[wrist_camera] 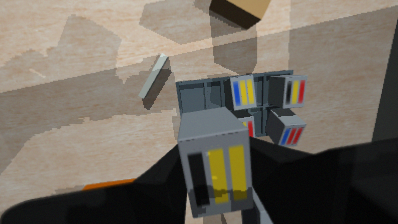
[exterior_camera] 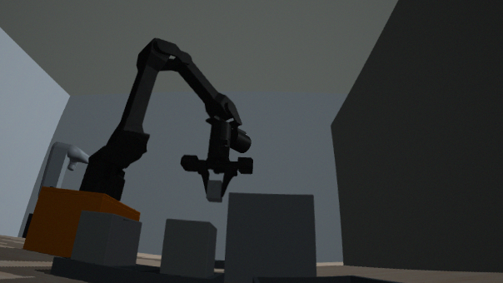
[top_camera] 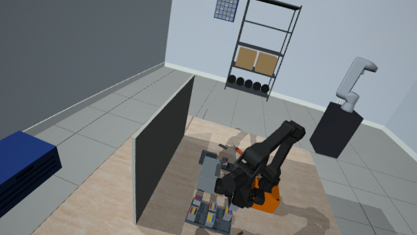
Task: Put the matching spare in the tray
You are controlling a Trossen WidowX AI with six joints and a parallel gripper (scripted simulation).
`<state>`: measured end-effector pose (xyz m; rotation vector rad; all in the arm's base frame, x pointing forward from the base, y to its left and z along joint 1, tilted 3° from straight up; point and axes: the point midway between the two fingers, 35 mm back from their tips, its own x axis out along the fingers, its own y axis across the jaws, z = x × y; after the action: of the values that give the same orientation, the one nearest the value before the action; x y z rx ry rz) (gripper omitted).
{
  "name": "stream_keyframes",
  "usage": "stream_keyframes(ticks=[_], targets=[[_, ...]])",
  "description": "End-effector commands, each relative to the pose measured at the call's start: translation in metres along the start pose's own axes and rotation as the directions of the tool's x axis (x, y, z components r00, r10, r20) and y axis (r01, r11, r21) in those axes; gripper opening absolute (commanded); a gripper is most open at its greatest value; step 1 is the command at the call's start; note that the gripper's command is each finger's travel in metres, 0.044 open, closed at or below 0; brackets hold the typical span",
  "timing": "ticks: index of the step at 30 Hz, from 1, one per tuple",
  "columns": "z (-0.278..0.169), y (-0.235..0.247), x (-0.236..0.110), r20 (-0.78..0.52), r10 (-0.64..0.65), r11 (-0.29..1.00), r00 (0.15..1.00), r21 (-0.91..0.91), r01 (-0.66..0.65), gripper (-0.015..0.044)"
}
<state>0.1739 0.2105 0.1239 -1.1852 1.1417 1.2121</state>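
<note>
My gripper [top_camera: 234,205] [exterior_camera: 215,192] [wrist_camera: 209,143] is shut on a grey block with black, yellow and yellow stripes [exterior_camera: 214,196] [wrist_camera: 218,175], held above the table beside the spares rack. The dark rack [top_camera: 204,224] [wrist_camera: 192,96] holds several striped grey spares, among them one with blue, yellow, yellow [wrist_camera: 243,93], one with black, yellow, red [wrist_camera: 296,92] and one with blue, red, red [wrist_camera: 291,134]. A small red-striped unit [top_camera: 225,160] stands at a dark base beyond a grey housing [top_camera: 210,168]. A dark rim [top_camera: 210,152], perhaps the tray, shows behind the housing. The mounted unit's back code is not readable.
A tall dark panel [top_camera: 162,148] [exterior_camera: 416,166] stands at the table's left in the top view. The orange base box [top_camera: 267,204] [exterior_camera: 52,220] is beside the arm. An orange-handled tool [top_camera: 239,151] lies past the housing. A pale bar [wrist_camera: 153,77] shows in the wrist view.
</note>
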Motion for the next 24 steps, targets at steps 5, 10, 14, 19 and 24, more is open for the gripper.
stream_keyframes(ticks=[5,10,14,19,24], targets=[[-0.015,-0.032,-0.004,0.005,-0.039,0.999,0.999,0.024,0.039,0.0000],[-0.028,-0.051,-0.005,-0.001,-0.047,0.999,0.999,0.028,0.047,0.0000],[-0.040,-0.066,-0.006,-0.006,-0.052,0.998,0.999,0.031,0.052,0.0000],[-0.056,-0.086,-0.005,0.002,-0.059,0.998,0.998,0.031,0.059,0.0000],[-0.074,-0.105,-0.005,0.009,-0.068,0.997,0.998,0.031,0.068,0.0000]])
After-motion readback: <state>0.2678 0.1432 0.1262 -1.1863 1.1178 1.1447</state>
